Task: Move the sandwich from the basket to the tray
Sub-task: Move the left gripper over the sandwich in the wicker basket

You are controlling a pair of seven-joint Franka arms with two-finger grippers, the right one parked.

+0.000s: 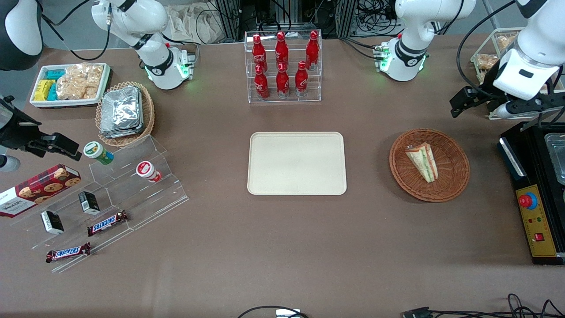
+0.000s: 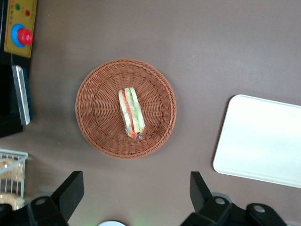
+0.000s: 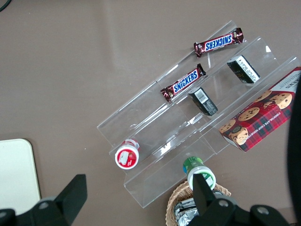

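Note:
The sandwich point(image 1: 423, 161) point(image 2: 131, 113), a wedge with green and red-orange filling stripes, lies in the middle of the round brown wicker basket point(image 1: 454, 179) point(image 2: 96, 96). The cream-beige tray point(image 1: 296, 163) point(image 2: 263, 141) lies flat on the table beside the basket, toward the parked arm's end, with nothing on it. My left gripper point(image 1: 525, 108) point(image 2: 135, 193) hangs high above the table, farther from the front camera than the basket and toward the working arm's end. Its fingers point(image 2: 70, 188) are spread wide open and hold nothing.
A black control box with a red button point(image 1: 528, 201) point(image 2: 22, 35) stands beside the basket at the working arm's end. A wire basket of snacks point(image 1: 490, 55) sits farther back. A clear rack of red bottles point(image 1: 282, 66) stands farther back than the tray.

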